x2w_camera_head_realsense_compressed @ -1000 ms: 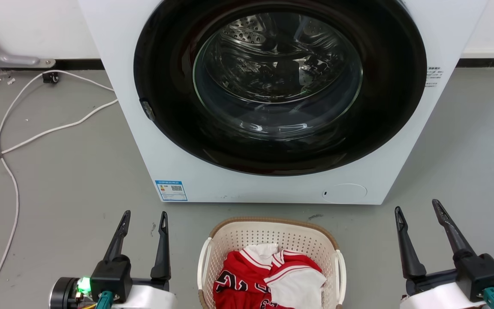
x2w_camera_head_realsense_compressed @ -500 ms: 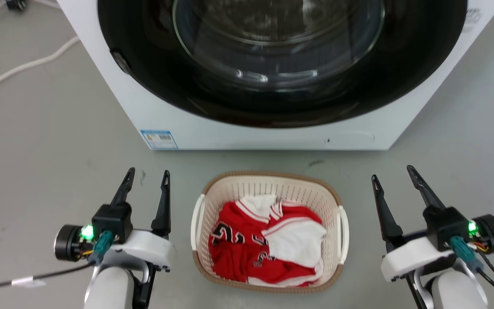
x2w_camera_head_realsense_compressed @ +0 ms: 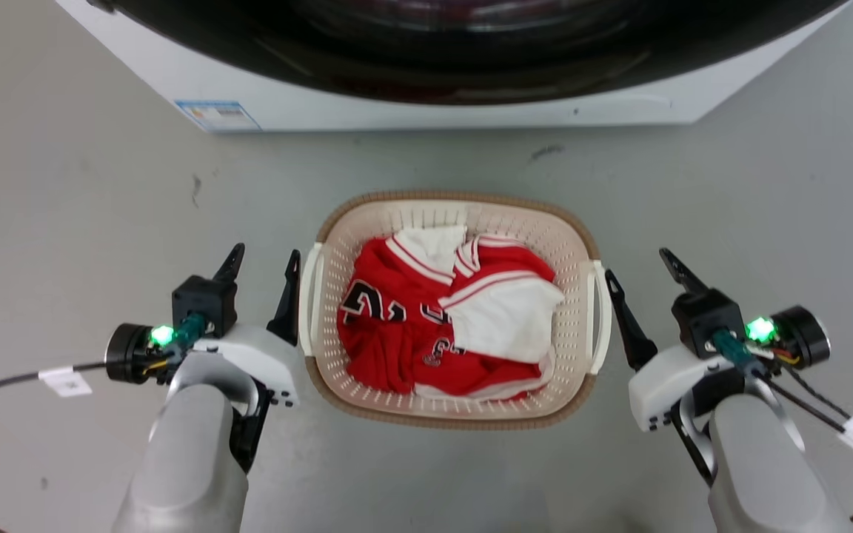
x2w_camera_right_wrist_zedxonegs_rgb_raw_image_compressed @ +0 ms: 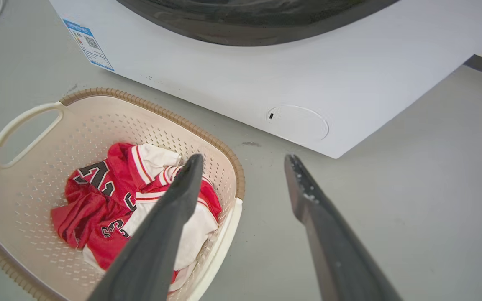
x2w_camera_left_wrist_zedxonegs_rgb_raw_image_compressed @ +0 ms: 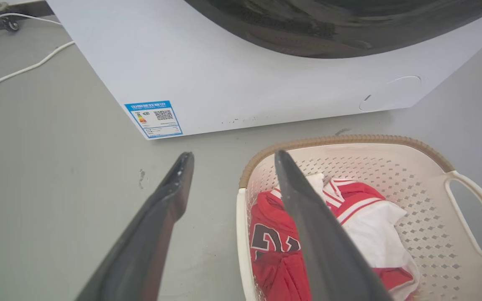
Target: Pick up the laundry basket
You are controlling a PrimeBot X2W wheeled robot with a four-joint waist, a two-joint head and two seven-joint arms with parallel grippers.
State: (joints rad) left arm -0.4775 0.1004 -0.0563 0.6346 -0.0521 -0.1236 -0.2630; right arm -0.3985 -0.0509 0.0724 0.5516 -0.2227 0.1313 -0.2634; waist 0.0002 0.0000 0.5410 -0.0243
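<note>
Laundry basket flanked by the robot's left fingers and right fingers, both pairs spread wide and empty, just beside its white handles. It rests on the gray floor holding red-and-white clothes, the washing machine beyond.

Ahead of your left gripper stands a white washing machine on grey floor; a white cable lies far left.
</note>
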